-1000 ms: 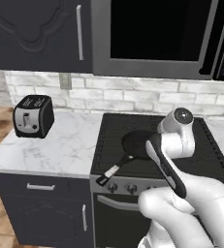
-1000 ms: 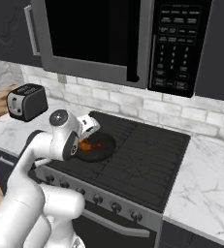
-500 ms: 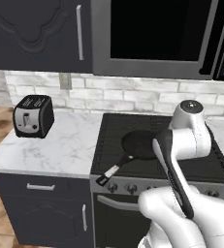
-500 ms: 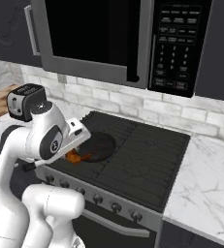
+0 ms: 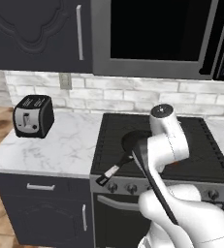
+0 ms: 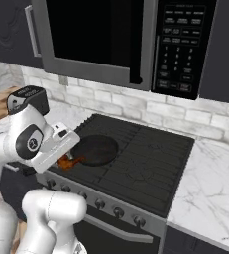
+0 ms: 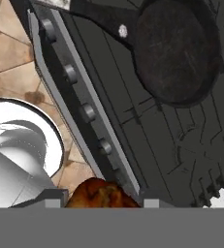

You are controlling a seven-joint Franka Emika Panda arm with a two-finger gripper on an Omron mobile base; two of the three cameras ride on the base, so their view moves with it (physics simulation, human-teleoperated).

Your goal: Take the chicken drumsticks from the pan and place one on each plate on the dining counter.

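The black pan (image 6: 97,149) sits on the stove's front left burner, its bowl bare in the hand view (image 7: 176,53); its long handle (image 5: 114,170) points out over the stove's front edge. My gripper (image 6: 69,160) hangs just left of the pan, above the stove's front edge, shut on one reddish-brown chicken drumstick (image 6: 65,161). In the hand view the drumstick (image 7: 100,194) sits between the fingertips of the gripper (image 7: 103,201). The arm hides the gripper in the left base view. The plates and the dining counter are out of view.
The black stove (image 6: 136,163) has a row of knobs (image 7: 88,112) along its front, with tile floor (image 7: 7,53) below. A toaster (image 5: 33,116) stands on the marble worktop (image 5: 60,145) to the left. A microwave (image 6: 180,44) hangs above.
The hand has pulled back from over the pan toward the stove's front left edge, carrying the drumstick with it. The pan has stayed put.
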